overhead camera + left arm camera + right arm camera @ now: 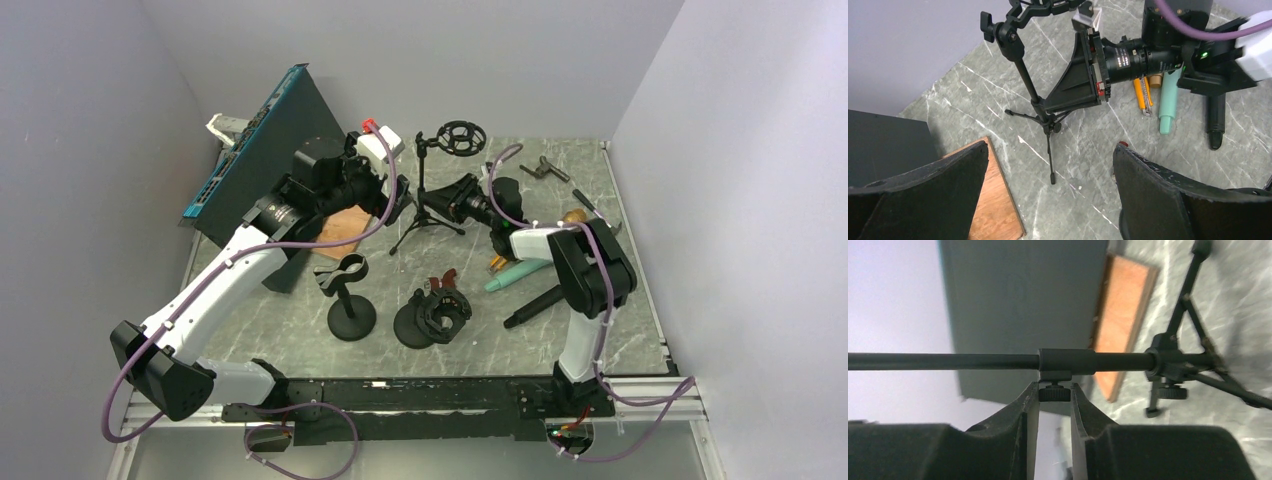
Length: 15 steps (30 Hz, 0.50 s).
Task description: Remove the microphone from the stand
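While the right arm is rising from its base at 5 o'clock, folding at the elbow and stretching its forearm low toward 10 o'clock, the right gripper is meeting the pole of the tripod stand from the side. Its fingers are drawn narrow and are pinching the small thumbscrew under the pole's collar. The left arm is sweeping from its base at 7 o'clock toward 1 o'clock, and the left gripper is hovering above the table at the tripod's 9 o'clock, fingers spread wide and gripping nothing, one of them hanging over the wooden board. The tripod is standing upright at the table's 12 o'clock, carrying a round shock-mount ring at its top. A black cylinder is lying flat at the tripod's 4 o'clock, apart from it and near a teal cylinder. Two round-base stands are sitting at 6 o'clock; what the right-hand one's clip is gripping cannot be told.
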Motion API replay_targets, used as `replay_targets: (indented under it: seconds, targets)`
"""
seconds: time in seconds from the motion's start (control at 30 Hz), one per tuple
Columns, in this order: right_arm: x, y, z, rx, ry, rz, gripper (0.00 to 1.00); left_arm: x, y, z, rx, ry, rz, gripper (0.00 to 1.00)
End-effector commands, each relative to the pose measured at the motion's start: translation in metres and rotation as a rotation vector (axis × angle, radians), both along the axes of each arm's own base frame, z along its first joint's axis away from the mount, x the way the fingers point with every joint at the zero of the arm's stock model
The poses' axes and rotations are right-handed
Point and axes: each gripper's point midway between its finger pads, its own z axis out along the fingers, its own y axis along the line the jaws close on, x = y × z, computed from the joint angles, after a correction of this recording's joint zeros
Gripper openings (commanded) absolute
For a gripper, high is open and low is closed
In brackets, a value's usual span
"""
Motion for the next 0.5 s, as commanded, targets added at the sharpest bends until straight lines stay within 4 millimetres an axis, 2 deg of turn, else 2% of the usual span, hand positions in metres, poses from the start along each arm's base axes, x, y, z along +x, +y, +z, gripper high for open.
replay_targets:
  seconds: [0.0,0.07,0.13,0.4,0.43,0.47]
  targets:
    - [0.014,-0.019,-0.012,-0.440,-0.088,-0.146,0.00,0.000,0.000,0.008,0.000,-0.039,-0.002,0.97]
    - [0.013,-0.023,-0.009,-0.549,-0.124,-0.179,0.00,0.000,-0.001,0.008,-0.001,-0.036,-0.003,0.97]
    - [0.012,-0.026,-0.007,-0.581,-0.140,-0.192,0.00,0.000,-0.001,0.008,-0.002,-0.037,-0.003,0.97]
    - [0.011,-0.011,0.000,-0.542,-0.175,-0.125,0.00,0.001,-0.002,0.006,0.006,-0.034,-0.002,0.97]
    - [0.009,-0.009,0.002,-0.525,-0.175,-0.111,0.02,0.001,-0.002,0.005,0.007,-0.033,-0.004,0.97]
    - [0.008,-0.008,0.004,-0.506,-0.175,-0.105,0.09,0.001,-0.002,0.005,0.008,-0.036,-0.003,0.97]
